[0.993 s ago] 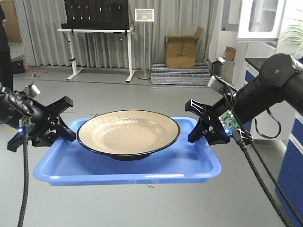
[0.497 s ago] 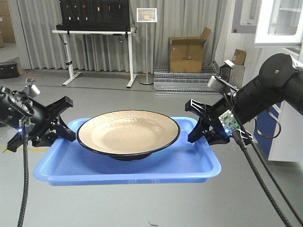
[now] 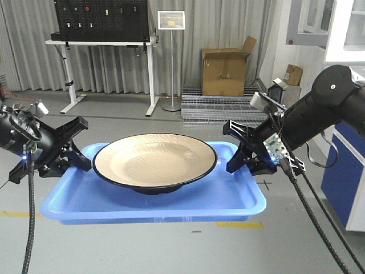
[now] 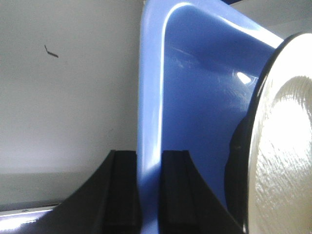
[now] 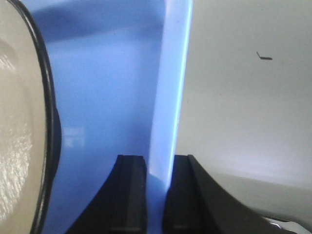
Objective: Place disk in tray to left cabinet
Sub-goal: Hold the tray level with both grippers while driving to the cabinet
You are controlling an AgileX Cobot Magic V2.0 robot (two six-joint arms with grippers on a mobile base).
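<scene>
A flat rectangular bright blue plastic tray (image 3: 228, 201) with low raised edges is held level in the air above the grey floor, between the two black arms. In its middle lies a round shallow disk (image 3: 154, 161), glossy beige inside, with a thin black rim and a dark underside. The disk sits upright on the tray bottom and reaches near the long edges.

The left gripper (image 3: 77, 155) is closed on the left short edge of the tray. In the left wrist view its two black fingers (image 4: 124, 195) stand one on each side of the blue rim (image 4: 148, 112) and press on it, and the disk (image 4: 285, 146) is just beside, inside the tray. The right gripper (image 3: 236, 155) clamps the right short edge in the same way. In the right wrist view the black fingers (image 5: 130, 195) pinch the pale blue rim (image 5: 168, 97), with the disk (image 5: 19, 146) close on the inner side.

Behind, well apart, stand a brown cardboard box (image 3: 223, 65) on a metal floor grating (image 3: 214, 105), a white table with a black panel board (image 3: 102, 20), a small sign on a thin pole (image 3: 172, 20) and a grey curtain (image 3: 228, 23)
</scene>
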